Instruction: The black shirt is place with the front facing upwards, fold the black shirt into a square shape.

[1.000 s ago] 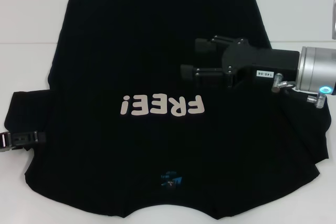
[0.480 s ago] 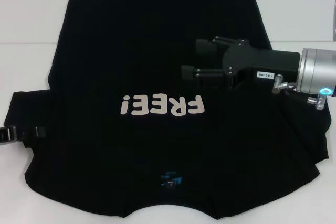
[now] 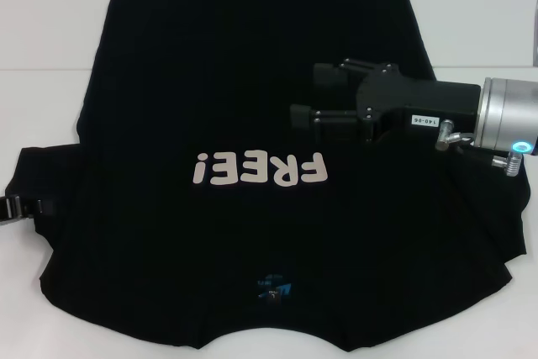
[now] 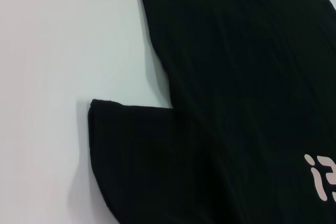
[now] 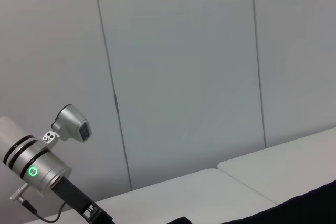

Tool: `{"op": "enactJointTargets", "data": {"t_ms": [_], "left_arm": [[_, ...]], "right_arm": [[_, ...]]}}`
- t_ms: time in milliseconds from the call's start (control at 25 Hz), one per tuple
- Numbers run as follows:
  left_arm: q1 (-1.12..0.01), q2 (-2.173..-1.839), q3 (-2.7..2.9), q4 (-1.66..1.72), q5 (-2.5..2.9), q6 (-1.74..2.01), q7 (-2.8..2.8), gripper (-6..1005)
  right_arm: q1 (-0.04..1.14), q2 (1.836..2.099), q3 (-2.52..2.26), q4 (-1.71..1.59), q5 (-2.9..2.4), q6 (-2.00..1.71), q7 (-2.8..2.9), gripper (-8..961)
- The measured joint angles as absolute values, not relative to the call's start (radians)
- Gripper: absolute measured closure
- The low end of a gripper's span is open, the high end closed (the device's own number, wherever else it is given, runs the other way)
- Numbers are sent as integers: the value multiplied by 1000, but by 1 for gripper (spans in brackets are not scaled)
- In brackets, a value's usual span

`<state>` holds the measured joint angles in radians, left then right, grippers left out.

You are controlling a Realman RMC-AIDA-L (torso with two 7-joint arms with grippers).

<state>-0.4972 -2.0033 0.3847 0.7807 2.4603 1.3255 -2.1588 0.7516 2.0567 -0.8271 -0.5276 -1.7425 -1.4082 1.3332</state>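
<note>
black shirt (image 3: 252, 107) flat, front up, collar toward robot, hem far | right end effector (image 3: 307, 97) apart above it | left end effector (image 3: 15, 207) at sleeve, state unclear

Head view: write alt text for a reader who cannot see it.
A black shirt lies flat, front up, on a white table, its white "FREE!" lettering upside down. The right end effector hovers open over the shirt's right side; the left end effector shows at its left sleeve edge.

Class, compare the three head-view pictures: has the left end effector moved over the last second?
Yes. The left end effector has moved slightly, staying at the shirt's sleeve edge; the "FREE!" lettering stayed put.
</note>
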Motion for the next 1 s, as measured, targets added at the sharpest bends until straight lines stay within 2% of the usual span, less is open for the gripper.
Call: {"op": "enactJointTargets", "data": {"t_ms": [200,440,640,1000], "left_arm": [[-497,-2000,385,781,2461,1317,-2159,884],[-494,-1981,384,788,2463,1284,-2167,997],[-489,-1960,381,810,2466,1249,-2170,993],[-498,-1950,372,844,2452,1215,-2171,985]], "right_arm": [[752,2057,-825,-528,-1742,-1408,1333,38],[752,2058,-818,-528,-1741,-1409,1333,37],[752,2061,-811,-528,-1741,-1412,1333,37],[752,2065,-803,-528,-1741,-1416,1333,37]]}}
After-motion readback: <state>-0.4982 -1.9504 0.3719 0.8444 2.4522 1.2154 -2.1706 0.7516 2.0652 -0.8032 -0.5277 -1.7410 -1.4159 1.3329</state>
